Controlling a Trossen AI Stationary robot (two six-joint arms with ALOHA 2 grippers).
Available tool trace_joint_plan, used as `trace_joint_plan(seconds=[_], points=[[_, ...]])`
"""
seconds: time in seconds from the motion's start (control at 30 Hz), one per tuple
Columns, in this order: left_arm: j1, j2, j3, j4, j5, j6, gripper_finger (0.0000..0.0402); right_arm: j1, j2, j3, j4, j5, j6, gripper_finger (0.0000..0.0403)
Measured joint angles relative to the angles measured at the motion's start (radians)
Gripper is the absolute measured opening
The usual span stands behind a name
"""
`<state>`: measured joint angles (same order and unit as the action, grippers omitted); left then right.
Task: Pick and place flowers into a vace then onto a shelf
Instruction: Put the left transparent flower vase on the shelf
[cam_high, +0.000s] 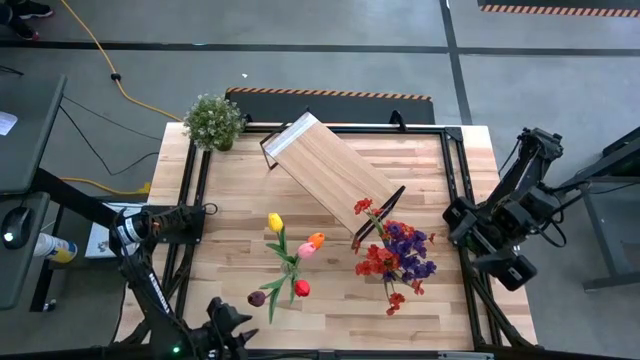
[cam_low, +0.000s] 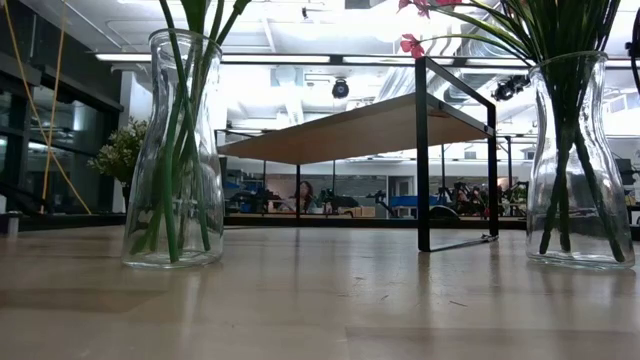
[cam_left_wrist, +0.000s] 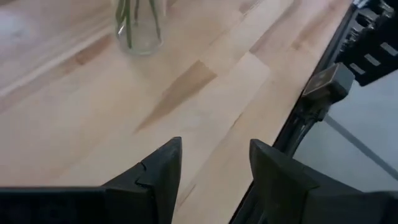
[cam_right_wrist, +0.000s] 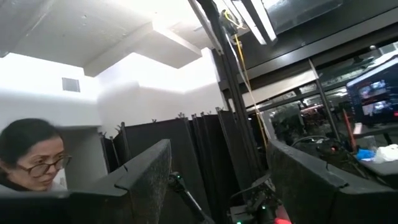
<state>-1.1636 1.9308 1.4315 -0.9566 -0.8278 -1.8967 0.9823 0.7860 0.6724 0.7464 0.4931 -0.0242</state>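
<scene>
On table: two glass vases (cam_low: 173, 150) (cam_low: 581, 160) hold flowers (cam_high: 288, 262) (both grippers (cam_left_wrist: 211, 168) (cam_right_wrist: 217, 180) spread, empty).

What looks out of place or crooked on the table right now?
The shelf sits diagonally across the tabletop rather than square with its edges. Both vases of flowers stand upright on the table; nothing is spilled.

Left arm folded low at table's left edge, left gripper (cam_left_wrist: 211, 177) near near-left corner, angled down over tabletop, fingers (cam_left_wrist: 165, 171) parted, nothing between them. Right arm drawn back past table's right edge, wrist tipped upward toward room, right gripper (cam_right_wrist: 217, 180) held off table, fingers (cam_right_wrist: 149, 174) spread with empty gap. In high view right gripper probably at arm's near end, hard to resolve.
</scene>
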Motion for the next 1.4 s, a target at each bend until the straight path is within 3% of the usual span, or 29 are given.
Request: trace_joint_plan(seconds=[0.1,0.33,0.63,1.03,1.4], points=[[0.019,0.0,0.0,0.004,-0.002,0.032,0.0234,0.0,0.0,0.0,0.0,0.014,-0.001,0.0255],[0.069,-0.001,0.0,0.014,0.123,0.064,0.0261,0.0,0.0,0.0,0.0,0.014,-0.002,0.0255],[0.121,-0.001,0.0,0.012,0.127,0.149,0.0289,0.0,0.0,0.0,0.0,0.013,0.001,0.0254],[0.123,-0.001,0.0,0.013,0.112,0.165,0.0396,0.0,0.0,0.0,0.0,0.013,0.001,0.0255],[0.123,-0.002,0.0,0.007,0.112,0.164,0.0362,0.0,0.0,0.0,0.0,0.013,0.001,0.0255]])
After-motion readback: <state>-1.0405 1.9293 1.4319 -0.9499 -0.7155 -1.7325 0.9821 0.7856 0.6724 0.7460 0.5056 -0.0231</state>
